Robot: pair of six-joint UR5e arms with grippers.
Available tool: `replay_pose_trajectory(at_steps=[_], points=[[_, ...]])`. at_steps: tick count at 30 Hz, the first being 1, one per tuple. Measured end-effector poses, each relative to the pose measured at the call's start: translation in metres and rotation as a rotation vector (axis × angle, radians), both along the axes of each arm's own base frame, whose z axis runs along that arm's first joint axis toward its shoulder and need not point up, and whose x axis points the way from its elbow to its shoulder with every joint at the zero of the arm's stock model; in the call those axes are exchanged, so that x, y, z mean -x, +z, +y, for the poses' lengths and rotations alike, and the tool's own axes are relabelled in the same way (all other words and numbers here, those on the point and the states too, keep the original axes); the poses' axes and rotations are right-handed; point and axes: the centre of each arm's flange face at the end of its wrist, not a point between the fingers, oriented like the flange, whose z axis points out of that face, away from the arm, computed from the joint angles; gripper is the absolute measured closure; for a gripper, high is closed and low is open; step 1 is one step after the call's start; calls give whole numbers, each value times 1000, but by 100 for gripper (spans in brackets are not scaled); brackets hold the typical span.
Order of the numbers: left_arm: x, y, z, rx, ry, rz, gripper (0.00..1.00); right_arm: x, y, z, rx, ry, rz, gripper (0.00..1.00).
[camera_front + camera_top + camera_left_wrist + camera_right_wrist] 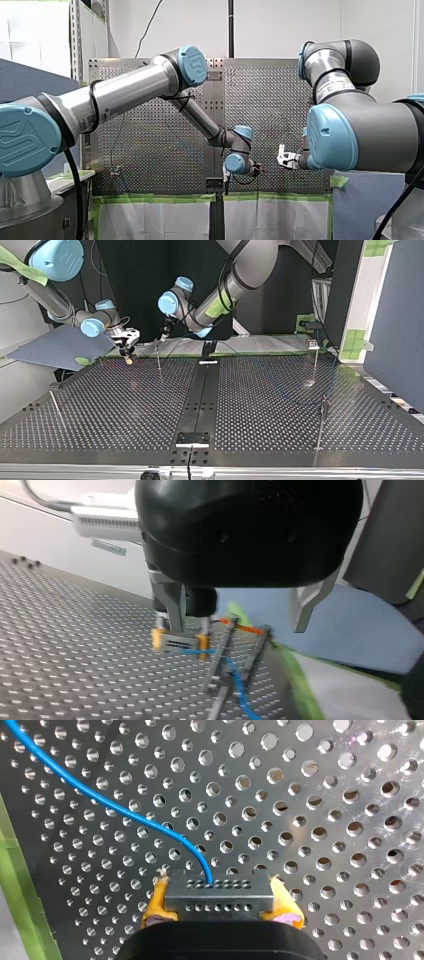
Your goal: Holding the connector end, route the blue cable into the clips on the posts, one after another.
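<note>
The right hand (221,904) clamps the connector (220,891) by the bench's (280,405) far edge; the left hand (236,624), spread apart, seemingly hangs just beside it.

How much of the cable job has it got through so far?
Done: my right gripper has the connector clamped between its yellow pads. In hand: the blue cable trails from it past a post, my left gripper open beside. Left: the rest of the routing; I cannot see the cable seated in any clip.
</note>
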Motion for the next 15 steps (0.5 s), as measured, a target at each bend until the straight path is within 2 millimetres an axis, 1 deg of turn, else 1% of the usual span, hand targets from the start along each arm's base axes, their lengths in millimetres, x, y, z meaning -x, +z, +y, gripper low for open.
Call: replay_pose_trajectory(at_steps=[7, 15], points=[[2, 32, 10, 42, 62, -57, 0, 2, 0, -1, 0, -3, 1, 100], [-4, 64, 29, 140, 120, -81, 0, -1, 0, 1, -1, 5, 1, 100]])
